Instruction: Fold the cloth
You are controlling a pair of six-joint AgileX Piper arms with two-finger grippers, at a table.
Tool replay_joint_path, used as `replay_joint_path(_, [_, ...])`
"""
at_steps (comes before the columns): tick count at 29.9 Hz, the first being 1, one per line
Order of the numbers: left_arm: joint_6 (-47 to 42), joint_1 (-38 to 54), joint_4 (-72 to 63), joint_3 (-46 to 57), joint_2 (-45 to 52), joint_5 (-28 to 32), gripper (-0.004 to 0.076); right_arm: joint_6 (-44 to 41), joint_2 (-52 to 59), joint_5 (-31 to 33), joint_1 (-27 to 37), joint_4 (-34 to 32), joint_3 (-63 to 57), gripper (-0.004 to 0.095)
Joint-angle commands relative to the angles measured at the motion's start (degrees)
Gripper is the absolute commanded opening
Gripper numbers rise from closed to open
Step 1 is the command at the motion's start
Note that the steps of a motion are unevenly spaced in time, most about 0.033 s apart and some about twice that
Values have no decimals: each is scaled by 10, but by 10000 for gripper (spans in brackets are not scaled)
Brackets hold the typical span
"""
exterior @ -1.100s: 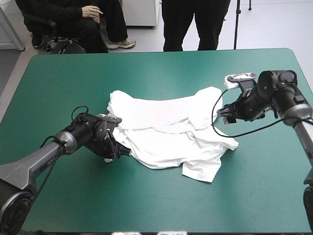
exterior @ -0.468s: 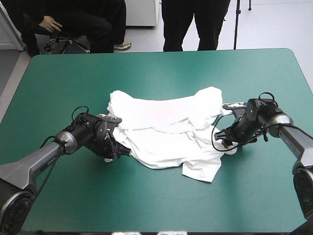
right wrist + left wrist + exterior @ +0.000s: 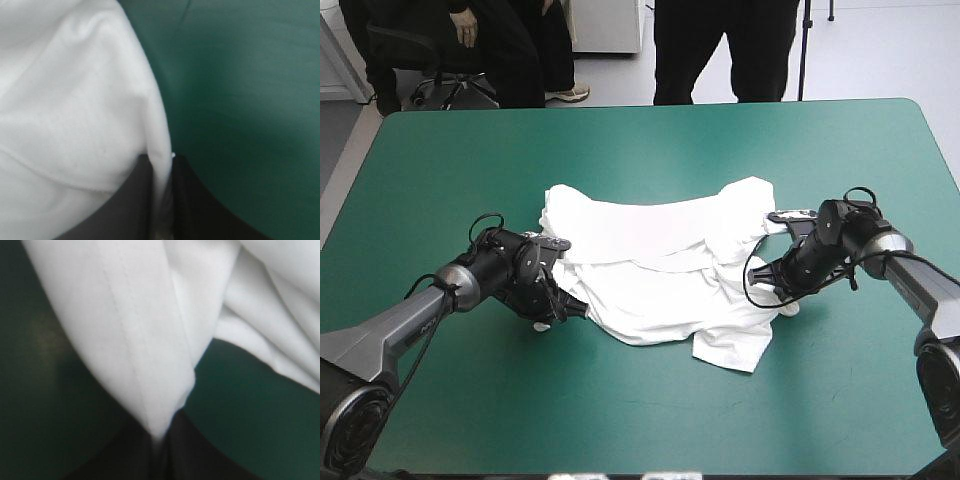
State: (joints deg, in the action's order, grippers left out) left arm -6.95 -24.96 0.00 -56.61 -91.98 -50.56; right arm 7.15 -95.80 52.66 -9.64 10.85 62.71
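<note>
Teal-green cover spreads over the table (image 3: pixel 650 420), bare on all sides of the T-shirt (image 3: pixel 660 265). The T-shirt lies at the table's centre as a white, loosely layered heap. A broad fold runs across its 12 o'clock side, and a flap (image 3: pixel 730 350) sticks out toward 5 o'clock. Nothing but the grippers themselves gets in the way: the cloth lies beside and under the jaws, and from above the fingertips are partly hidden by the grippers' black bodies.

The left arm (image 3: pixel 470 280) comes in from 8 o'clock and lies low over the table, its wrist turned toward 3 o'clock. The left jaws sit at the heap's 8 o'clock corner. In the left wrist view they are all but closed on the T-shirt (image 3: pixel 135 330). A stitched hem (image 3: pixel 117 315) runs down into the slit between the black fingers (image 3: pixel 195 455), and the cover (image 3: pixel 40 365) is dark on either side.

The right arm (image 3: pixel 880 245) enters from 3 o'clock and slopes down with its wrist pointing toward 9 o'clock. The right jaws are at the heap's 4 o'clock edge. In the right wrist view they too are nearly shut, with a thin edge of the T-shirt (image 3: pixel 65 100) pinched between the fingers (image 3: pixel 200 210). The cloth swells to one side of them, and the cover (image 3: pixel 240 75) lies open on the other.
</note>
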Motion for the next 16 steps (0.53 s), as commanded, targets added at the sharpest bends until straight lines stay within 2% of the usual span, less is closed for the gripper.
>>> replay_joint_path(1, [-1,-2,32,-45,17,-1,-18,-5,42,23,-2,-16,32,-17])
replay_joint_path(8, [-1,-2,97,-195,75,-61,-18,6,115,83,-2,-17,155,-18])
replay_joint_path(16, [11,-2,120,-415,119,-87,-18,13,159,133,-2,-12,337,-17])
